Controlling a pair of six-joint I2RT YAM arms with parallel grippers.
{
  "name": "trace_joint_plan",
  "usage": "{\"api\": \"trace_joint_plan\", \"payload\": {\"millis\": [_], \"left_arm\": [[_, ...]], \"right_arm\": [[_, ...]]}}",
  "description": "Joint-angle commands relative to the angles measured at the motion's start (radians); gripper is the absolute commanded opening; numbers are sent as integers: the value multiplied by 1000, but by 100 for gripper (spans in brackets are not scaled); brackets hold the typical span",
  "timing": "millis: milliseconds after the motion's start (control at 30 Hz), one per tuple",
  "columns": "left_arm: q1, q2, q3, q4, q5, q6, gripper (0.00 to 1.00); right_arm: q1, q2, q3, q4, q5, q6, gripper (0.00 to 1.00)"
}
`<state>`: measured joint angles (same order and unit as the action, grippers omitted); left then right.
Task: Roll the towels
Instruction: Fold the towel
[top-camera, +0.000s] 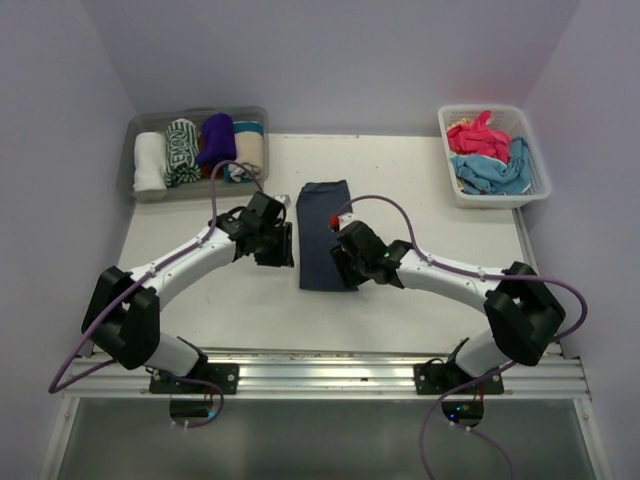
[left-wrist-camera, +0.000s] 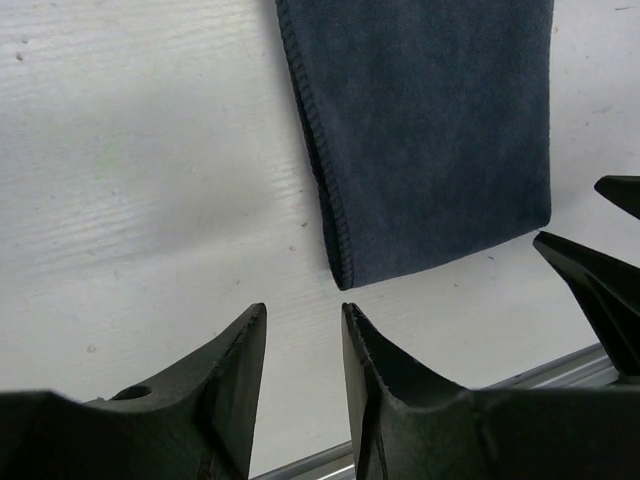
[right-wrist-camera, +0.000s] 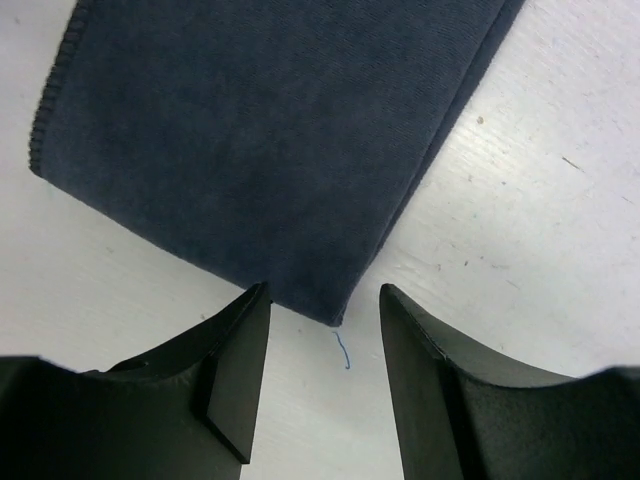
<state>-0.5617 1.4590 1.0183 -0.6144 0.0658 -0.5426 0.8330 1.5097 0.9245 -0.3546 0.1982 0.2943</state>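
A dark navy towel (top-camera: 322, 235), folded into a long strip, lies flat in the middle of the table. My left gripper (top-camera: 281, 252) is open and empty just off the towel's near left corner. In the left wrist view the gripper (left-wrist-camera: 303, 312) hovers short of the towel's corner (left-wrist-camera: 430, 130). My right gripper (top-camera: 346, 272) is open and empty at the near right corner. In the right wrist view its jaws (right-wrist-camera: 323, 292) straddle the corner tip of the towel (right-wrist-camera: 260, 130), above the table. A loose blue thread (right-wrist-camera: 343, 350) lies by that corner.
A clear plastic tub (top-camera: 140, 190) at the back left holds rolled white (top-camera: 149, 160), green-patterned (top-camera: 181, 150), purple (top-camera: 216, 138) and cream-and-teal (top-camera: 247, 145) towels. A white lattice basket (top-camera: 455, 190) at the back right holds loose pink (top-camera: 475, 137) and light blue (top-camera: 495, 172) towels.
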Motion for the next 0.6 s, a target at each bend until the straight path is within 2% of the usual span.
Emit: {"api": "trace_joint_plan", "payload": {"millis": [0, 167, 400, 567], "left_arm": [[-6, 12, -18, 65, 77, -42, 41], [-33, 41, -104, 160, 152, -101, 51], [-49, 43, -198, 343, 172, -119, 49], [-53, 93, -208, 374, 192, -100, 46]], "right_arm": [[-12, -17, -1, -24, 63, 34, 52], [-24, -8, -27, 3, -11, 103, 50], [-86, -45, -136, 86, -127, 195, 46], [-94, -32, -174, 134, -157, 226, 44]]}}
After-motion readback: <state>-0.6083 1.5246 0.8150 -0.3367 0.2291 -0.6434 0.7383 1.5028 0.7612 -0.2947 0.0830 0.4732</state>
